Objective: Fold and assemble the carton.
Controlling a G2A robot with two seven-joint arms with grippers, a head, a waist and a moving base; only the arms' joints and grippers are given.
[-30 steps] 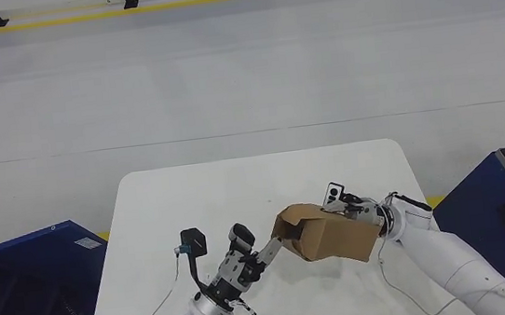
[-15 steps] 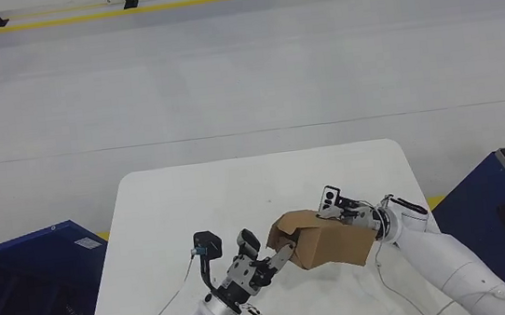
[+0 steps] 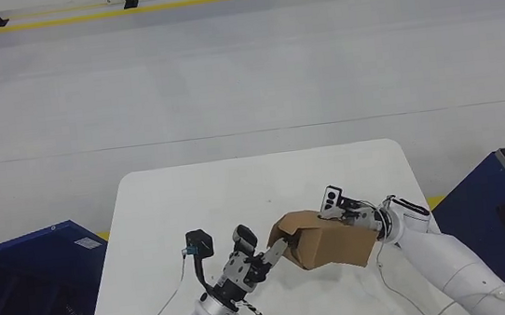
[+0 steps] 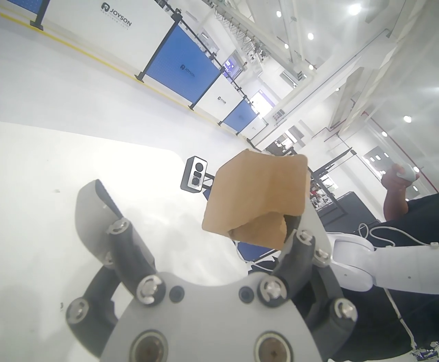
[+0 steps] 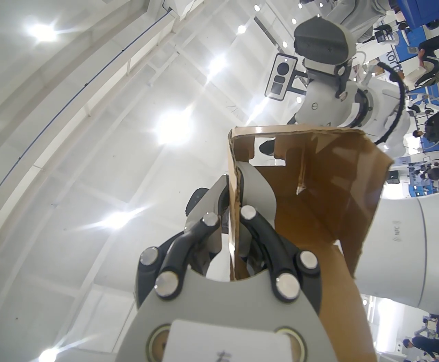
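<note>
Carton (image 3: 328, 240): one, brown, partly formed, over right front part of white table (image 3: 192, 202); resting or lifted not discernible. Right gripper (image 5: 235, 181) clamped on one carton wall, one finger inside, one outside. Right wrist view gives open interior; top view gives outer faces. Left gripper (image 3: 269, 253) at opposite end, jaws apart; one fingertip hidden behind carton, contact unclear. Two grippers counted.

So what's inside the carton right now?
Through its open end, the carton shows bare brown walls and nothing loose, only one finger of the right gripper, which pinches a wall. The corner behind that finger and the gripper's body is covered.
</note>
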